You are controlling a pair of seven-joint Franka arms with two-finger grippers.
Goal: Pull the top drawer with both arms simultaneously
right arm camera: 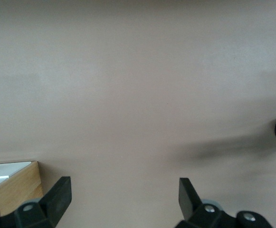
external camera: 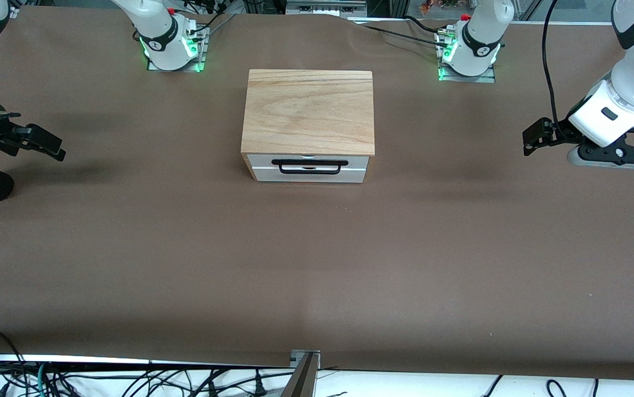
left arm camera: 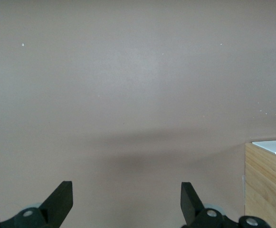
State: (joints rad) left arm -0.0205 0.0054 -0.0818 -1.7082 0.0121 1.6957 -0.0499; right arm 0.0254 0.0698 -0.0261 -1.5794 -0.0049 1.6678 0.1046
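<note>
Even overhead light, soft arm shadows on table (external camera: pixel 317 264), sharp focus

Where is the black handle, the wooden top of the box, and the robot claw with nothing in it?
Long black wire bar handle (external camera: pixel 310 167), front view, bar's middle.
Light oak-grain top board (external camera: pixel 309 112), front view, centre.
Black two-finger left gripper (left arm camera: pixel 127 199), left wrist view, between its open fingertips.

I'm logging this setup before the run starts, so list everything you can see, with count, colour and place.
box: one, light oak-grain top, middle of the table between the two bases.
top drawer: one, white front, shut, facing the front camera.
handle: one, black wire bar, on the drawer front.
table: one, brown cover.
left end effector: one, black, open, up over the left arm's end of the table.
right end effector: one, black, open, up over the right arm's end.
</note>
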